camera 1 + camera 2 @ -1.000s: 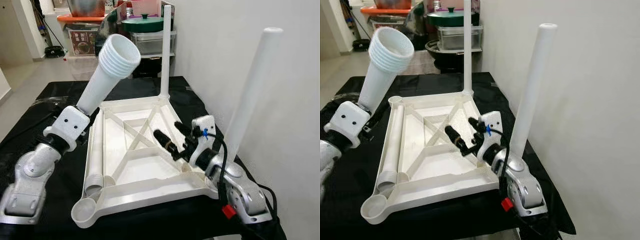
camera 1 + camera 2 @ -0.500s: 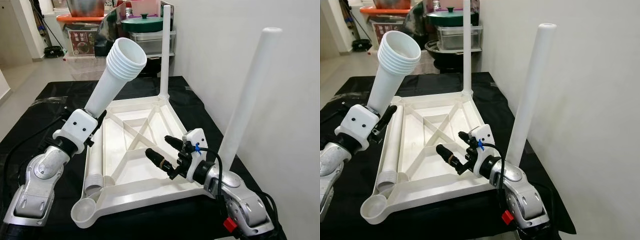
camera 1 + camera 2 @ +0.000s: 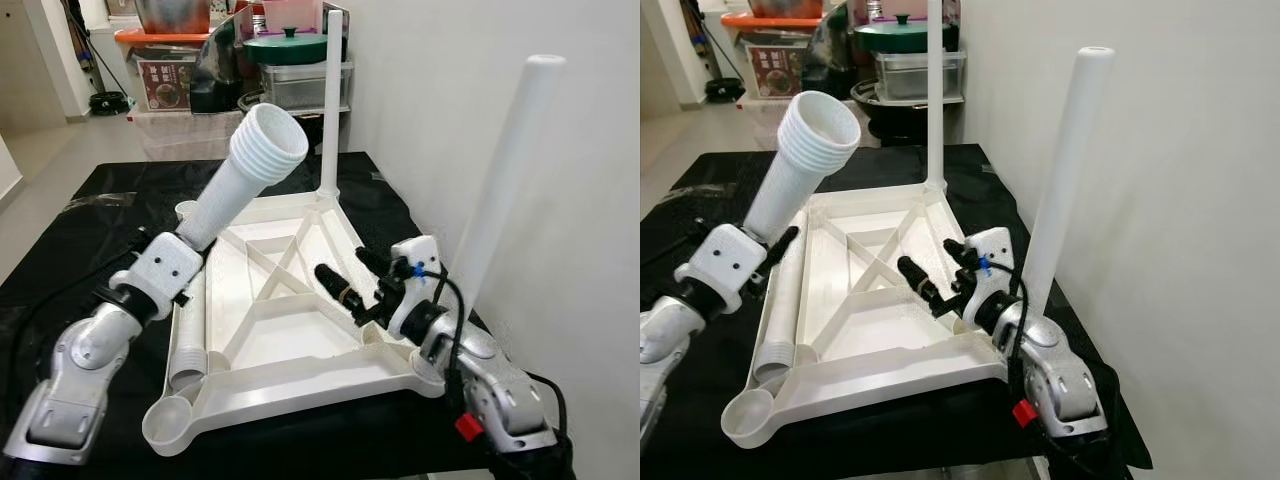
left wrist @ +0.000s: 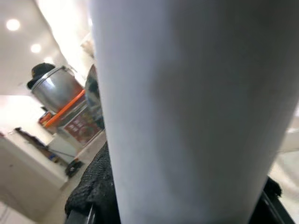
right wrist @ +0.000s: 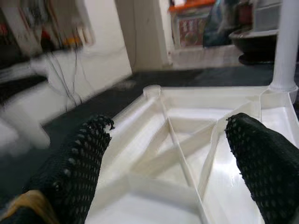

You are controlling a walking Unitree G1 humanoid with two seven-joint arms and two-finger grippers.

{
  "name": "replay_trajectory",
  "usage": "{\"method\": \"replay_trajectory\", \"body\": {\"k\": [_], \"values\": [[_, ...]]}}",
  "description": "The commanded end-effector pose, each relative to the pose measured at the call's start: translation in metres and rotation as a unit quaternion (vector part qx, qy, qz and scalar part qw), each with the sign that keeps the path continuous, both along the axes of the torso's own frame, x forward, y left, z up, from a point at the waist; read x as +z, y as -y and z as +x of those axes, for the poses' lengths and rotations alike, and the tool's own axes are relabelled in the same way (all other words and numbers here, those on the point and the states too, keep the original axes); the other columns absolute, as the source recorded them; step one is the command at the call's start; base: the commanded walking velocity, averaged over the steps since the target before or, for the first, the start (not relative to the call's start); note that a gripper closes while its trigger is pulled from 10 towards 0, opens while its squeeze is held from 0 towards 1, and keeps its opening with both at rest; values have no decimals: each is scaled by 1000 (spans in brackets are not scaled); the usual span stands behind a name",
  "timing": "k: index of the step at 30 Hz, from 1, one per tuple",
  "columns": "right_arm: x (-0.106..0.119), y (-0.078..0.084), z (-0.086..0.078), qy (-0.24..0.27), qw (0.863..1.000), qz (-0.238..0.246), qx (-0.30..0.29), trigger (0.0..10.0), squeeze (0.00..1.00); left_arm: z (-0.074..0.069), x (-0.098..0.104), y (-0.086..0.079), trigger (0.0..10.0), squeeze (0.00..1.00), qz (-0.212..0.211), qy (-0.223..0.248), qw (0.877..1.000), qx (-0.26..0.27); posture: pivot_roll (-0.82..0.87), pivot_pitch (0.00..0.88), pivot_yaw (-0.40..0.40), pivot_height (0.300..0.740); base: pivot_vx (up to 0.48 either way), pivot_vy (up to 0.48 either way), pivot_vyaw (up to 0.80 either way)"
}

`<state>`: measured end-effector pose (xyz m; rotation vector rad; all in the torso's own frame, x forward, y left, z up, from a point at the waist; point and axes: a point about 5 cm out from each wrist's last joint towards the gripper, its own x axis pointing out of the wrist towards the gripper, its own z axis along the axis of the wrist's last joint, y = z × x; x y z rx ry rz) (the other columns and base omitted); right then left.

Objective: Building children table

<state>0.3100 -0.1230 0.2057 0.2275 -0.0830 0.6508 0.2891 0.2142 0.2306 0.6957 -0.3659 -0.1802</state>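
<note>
The white table top (image 3: 300, 375) lies upside down on the black-covered table (image 3: 90, 215). Two white legs stand upright in its right-hand corners, one far (image 3: 330, 100) and one near (image 3: 505, 180). A third leg (image 3: 188, 330) lies loose along its left rim. My left gripper (image 3: 190, 255) is shut on a fourth leg (image 3: 235, 185), which tilts up and to the right with its ribbed wide end on top. In the left wrist view that leg (image 4: 187, 107) is very close. My right gripper (image 3: 340, 264) hangs open over the top's right half, its fingers (image 5: 261, 163) spread above the cross ribs.
Round sockets sit unfilled at the near-left corner (image 3: 168, 420) and far-left corner (image 3: 185, 210). A white wall (image 3: 450, 100) runs close along the table's right side. Behind the table stand shelves with a green pot (image 3: 288, 45) and plastic boxes. Floor lies to the left.
The left arm has swung the held leg right and lower, tilting it more over the table top. The right gripper dipped toward the near edge, then returned, still open.
</note>
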Motion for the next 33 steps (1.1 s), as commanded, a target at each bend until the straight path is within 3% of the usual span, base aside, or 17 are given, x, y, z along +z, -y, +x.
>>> {"method": "replay_trajectory", "body": {"k": [1, 7, 10, 12, 13, 20, 25, 27, 33], "values": [[9, -1, -1, 1, 999, 41, 19, 10000, 0, 0, 2, -5, 10000, 0, 21, 1, 1000, 0, 69, 0, -13, 740, 0, 0, 0], [13, -7, -8, 1, 996, 68, 61, 10000, 0, -2, 0, -8, 10000, 0, 36, -11, 999, -8, 71, 0, -12, 740, 0, 0, 0], [12, -14, -21, -6, 988, 87, 125, 10000, 0, -3, -1, -12, 10000, 0, 46, -23, 999, -14, 71, 0, -12, 740, 0, 0, 0], [12, -14, -21, -6, 988, 87, 125, 10000, 0, -3, -1, -12, 10000, 0, 46, -23, 999, -14, 71, 0, -12, 740, 0, 0, 0], [17, -14, -23, 0, 984, 117, 132, 10000, 0, -3, -4, -11, 10000, 0, 40, -31, 999, -19, 71, 0, -11, 740, 0, 0, 0], [43, -18, -20, 45, 974, 186, 118, 10000, 0, -1, -12, 5, 10000, 0, 9, -47, 998, -42, 67, 0, -4, 740, 0, 0, 0], [51, -22, -21, 61, 971, 198, 121, 10000, 0, 0, -13, 11, 10000, 0, -1, -51, 997, -53, 68, 0, -4, 740, 0, 0, 0], [63, -38, -30, 92, 964, 191, 158, 10000, 0, 3, -12, 22, 10000, 0, -9, -50, 997, -63, 72, 0, -6, 740, 0, 0, 0], [60, -43, -36, 99, 962, 175, 182, 10000, 0, 7, -4, 17, 10000, 0, -27, -37, 998, -51, 76, 0, -10, 740, 0, 0, 0]]}}
